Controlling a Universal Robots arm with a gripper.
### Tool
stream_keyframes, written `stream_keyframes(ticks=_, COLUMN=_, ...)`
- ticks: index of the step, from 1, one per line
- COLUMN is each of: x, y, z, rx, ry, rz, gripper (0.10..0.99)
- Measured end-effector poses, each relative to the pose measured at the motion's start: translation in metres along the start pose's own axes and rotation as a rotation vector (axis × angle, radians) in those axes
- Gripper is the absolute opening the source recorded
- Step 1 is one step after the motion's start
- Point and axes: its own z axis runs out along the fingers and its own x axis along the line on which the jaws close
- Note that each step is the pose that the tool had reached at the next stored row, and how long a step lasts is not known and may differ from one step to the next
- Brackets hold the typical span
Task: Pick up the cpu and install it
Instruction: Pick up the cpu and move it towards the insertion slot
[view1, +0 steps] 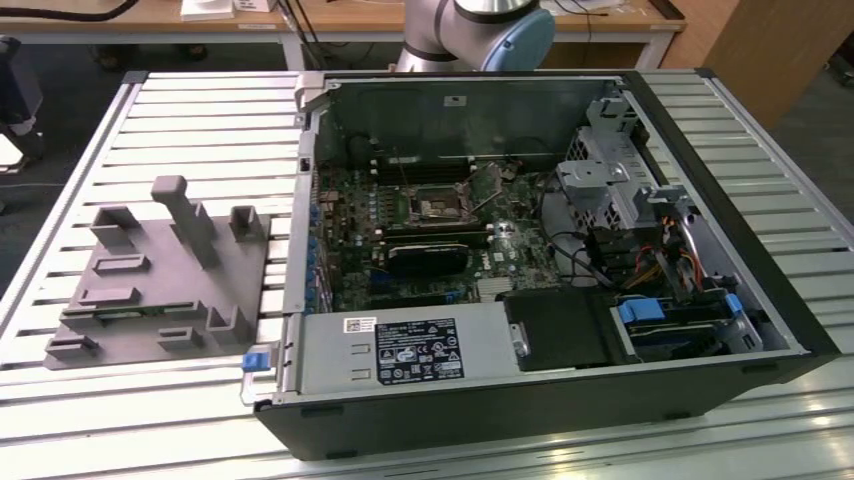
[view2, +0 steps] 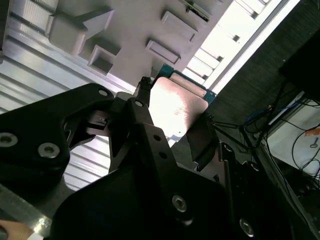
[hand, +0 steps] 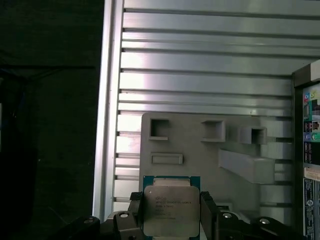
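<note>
Silver-topped cpu (hand: 170, 206) is pinched in the gripper (hand: 171, 214) over the grey fixture tray (hand: 190, 145), pickup done; the motherboard socket (view1: 438, 205) looks empty, so installing is left.

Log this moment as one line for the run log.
stage: cpu in hand | tool: shut on cpu | beyond it: grey fixture on slatted table | install: not yet done

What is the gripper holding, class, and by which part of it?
The cpu, gripped by two opposite side edges between the gripper's fingers, its metal top plate left uncovered.
</note>
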Motion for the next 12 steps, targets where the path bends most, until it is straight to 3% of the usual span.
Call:
stream_keyframes(ticks=6, x=-0.0015, y=0.0007, z=-0.0067, rx=-0.002, ry=-0.0004, rz=0.000, gripper=0.541)
stream_keyframes(ticks=12, x=-0.0150, y=0.0004, z=-0.0069, rx=-0.002, ry=-0.0001, rz=0.000, gripper=0.541)
